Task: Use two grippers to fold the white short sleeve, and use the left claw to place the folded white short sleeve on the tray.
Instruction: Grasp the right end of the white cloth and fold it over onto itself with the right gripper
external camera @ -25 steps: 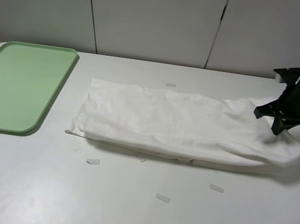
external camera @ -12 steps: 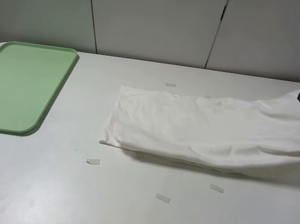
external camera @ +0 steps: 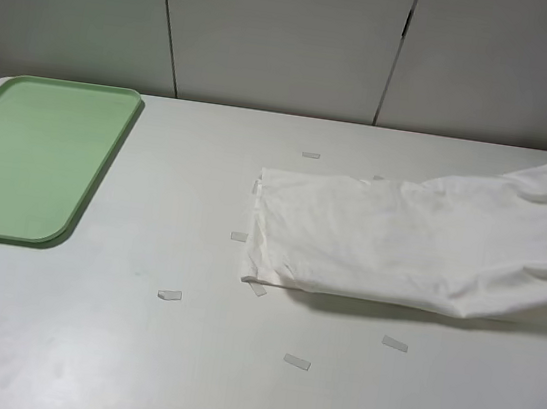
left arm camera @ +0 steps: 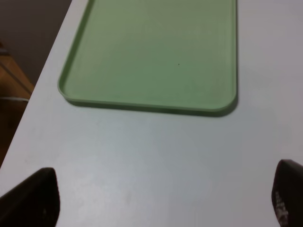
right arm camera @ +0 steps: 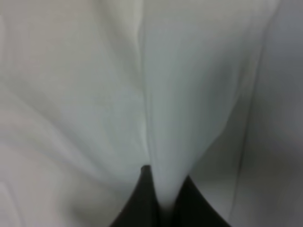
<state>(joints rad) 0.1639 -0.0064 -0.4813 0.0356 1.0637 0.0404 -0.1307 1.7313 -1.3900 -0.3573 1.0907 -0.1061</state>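
right tool pinching white short sleeve: long wrinkled band, end raised

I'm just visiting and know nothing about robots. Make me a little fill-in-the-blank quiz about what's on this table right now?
The tray is pale ___.
In the high view, the white short sleeve lies to the ___ of the tray.
The right gripper has its jaws ___ on the white short sleeve.
The left gripper has its jaws ___, holding nothing.
Missing words: green; right; shut; open.
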